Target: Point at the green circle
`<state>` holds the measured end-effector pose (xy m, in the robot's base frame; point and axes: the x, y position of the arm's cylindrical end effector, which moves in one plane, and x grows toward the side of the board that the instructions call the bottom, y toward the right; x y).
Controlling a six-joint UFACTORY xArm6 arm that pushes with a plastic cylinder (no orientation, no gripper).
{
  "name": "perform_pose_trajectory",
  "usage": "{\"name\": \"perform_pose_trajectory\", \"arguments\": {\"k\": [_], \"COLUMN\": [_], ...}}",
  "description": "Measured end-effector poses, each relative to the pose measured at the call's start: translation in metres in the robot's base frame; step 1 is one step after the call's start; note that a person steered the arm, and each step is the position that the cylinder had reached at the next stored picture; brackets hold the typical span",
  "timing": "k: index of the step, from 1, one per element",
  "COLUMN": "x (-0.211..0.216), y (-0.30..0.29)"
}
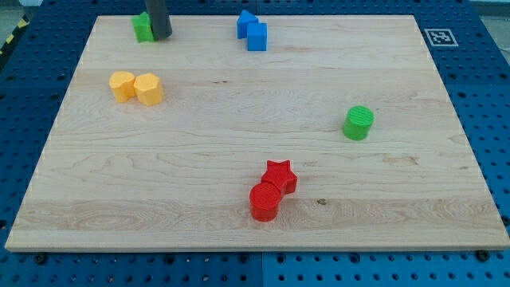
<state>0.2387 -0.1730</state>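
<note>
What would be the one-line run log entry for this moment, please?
task: point at green circle | my tip: top left, beside another green block | target: view's right, alone, far from tip | status: not reached

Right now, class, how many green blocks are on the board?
2. The green circle stands at the view's right, alone. Another green block, its shape partly hidden, sits at the view's top left, touching my tip.
</note>
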Motion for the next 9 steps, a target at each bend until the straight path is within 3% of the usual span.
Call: {"name": "perform_pose_trajectory", "arguments": {"k": [2, 7, 8, 9], "x": [0.018, 0.154, 0.196, 0.256], "y": [0.019, 0.344, 0.406, 0.422]}}
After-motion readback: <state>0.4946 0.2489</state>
